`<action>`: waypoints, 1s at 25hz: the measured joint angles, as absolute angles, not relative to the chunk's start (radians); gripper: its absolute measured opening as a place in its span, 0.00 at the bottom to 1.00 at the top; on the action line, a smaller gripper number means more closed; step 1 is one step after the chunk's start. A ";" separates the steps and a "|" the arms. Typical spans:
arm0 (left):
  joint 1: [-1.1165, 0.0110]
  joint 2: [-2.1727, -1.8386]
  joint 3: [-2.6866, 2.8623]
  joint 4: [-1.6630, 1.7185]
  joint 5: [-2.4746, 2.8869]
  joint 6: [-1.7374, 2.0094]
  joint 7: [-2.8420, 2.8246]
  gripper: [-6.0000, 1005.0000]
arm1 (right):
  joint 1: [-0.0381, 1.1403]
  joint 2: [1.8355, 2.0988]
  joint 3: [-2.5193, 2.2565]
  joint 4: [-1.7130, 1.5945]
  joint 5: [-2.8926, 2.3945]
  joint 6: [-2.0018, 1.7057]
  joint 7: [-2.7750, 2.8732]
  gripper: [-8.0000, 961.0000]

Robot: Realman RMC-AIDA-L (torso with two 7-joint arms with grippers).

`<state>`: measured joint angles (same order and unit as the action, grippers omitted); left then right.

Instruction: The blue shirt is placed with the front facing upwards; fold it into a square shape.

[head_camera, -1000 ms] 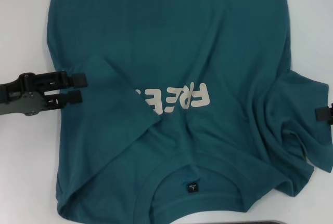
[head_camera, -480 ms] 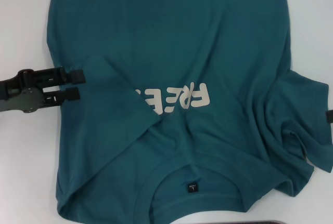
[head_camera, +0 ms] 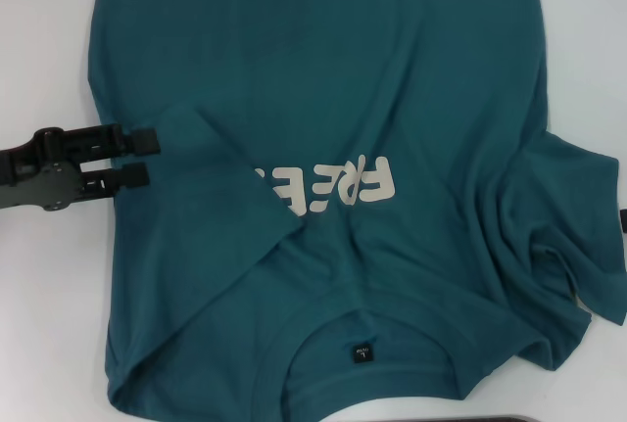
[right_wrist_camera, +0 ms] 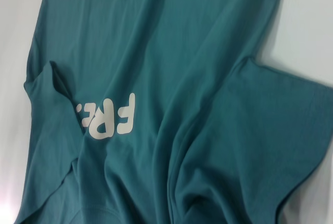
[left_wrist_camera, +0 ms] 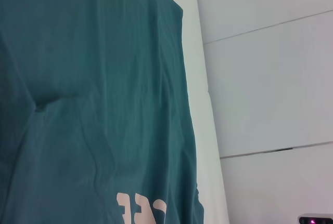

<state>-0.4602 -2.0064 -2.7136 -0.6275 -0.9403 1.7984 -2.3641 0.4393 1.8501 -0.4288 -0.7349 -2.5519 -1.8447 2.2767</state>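
The left hand [head_camera: 144, 158] hovers at the left edge of the blue shirt [head_camera: 323, 79], its two black fingers [head_camera: 145, 141] apart with nothing between them, their tips lying over the cloth where the left sleeve has been folded inward; the arm behind it stretches off to the left over the white table [head_camera: 44, 40]. The right hand [head_camera: 623, 218] shows only as a dark sliver at the far right border of the head view, beside the right sleeve; whether its fingers are apart or together I cannot tell.

The blue shirt lies flat on the table, front up, collar toward the near side and hem toward the far side; it fills most of the middle of the scene. The off-white chest print [head_camera: 338, 184] reads upside down from the head view, and its left end is covered by the folded-in left sleeve, whose edge runs diagonally across the chest. The right sleeve [head_camera: 578, 236] is still spread out to the right, rumpled in deep folds; a small black neck label [head_camera: 362, 352] sits inside the collar at the near edge.
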 joint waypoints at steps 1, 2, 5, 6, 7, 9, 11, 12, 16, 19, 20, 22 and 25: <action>-0.460 -2.006 -2.714 -0.628 -0.940 1.797 -2.365 0.72 | 0.441 1.850 -0.430 -0.734 -2.553 -1.837 2.279 0.97; -0.460 -2.006 -2.714 -0.628 -0.940 1.795 -2.365 0.72 | 0.441 1.851 -0.430 -0.732 -2.555 -1.830 2.281 0.97; -0.460 -2.006 -2.714 -0.627 -0.940 1.788 -2.365 0.72 | 0.442 1.853 -0.430 -0.728 -2.557 -1.818 2.284 0.97; -0.459 -2.006 -2.714 -0.627 -0.940 1.787 -2.365 0.72 | 0.442 1.856 -0.432 -0.728 -2.557 -1.816 2.286 0.97; -0.459 -2.006 -2.714 -0.627 -0.940 1.787 -2.365 0.72 | 0.442 1.857 -0.434 -0.728 -2.558 -1.812 2.288 0.97; -0.458 -2.006 -2.714 -0.627 -0.940 1.785 -2.365 0.72 | 0.442 1.860 -0.436 -0.727 -2.559 -1.809 2.293 0.97; -0.458 -2.006 -2.714 -0.627 -0.940 1.785 -2.365 0.72 | 0.442 1.862 -0.436 -0.727 -2.559 -1.807 2.295 0.97; -0.458 -2.006 -2.714 -0.627 -0.940 1.785 -2.365 0.72 | 0.443 1.863 -0.437 -0.726 -2.559 -1.805 2.296 0.97; -0.457 -2.006 -2.714 -0.627 -0.940 1.785 -2.365 0.72 | 0.447 1.864 -0.438 -0.706 -2.559 -1.794 2.297 0.97; -0.457 -2.006 -2.714 -0.627 -0.940 1.785 -2.365 0.72 | 0.455 1.864 -0.440 -0.691 -2.559 -1.782 2.298 0.97; -0.456 -2.006 -2.714 -0.627 -0.940 1.785 -2.365 0.72 | 0.457 1.864 -0.442 -0.686 -2.559 -1.779 2.298 0.97; -0.456 -2.006 -2.714 -0.627 -0.940 1.785 -2.365 0.72 | 0.460 1.864 -0.447 -0.678 -2.559 -1.769 2.300 0.97; -0.456 -2.006 -2.714 -0.627 -0.940 1.785 -2.365 0.72 | 0.463 1.869 -0.458 -0.675 -2.559 -1.754 2.308 0.97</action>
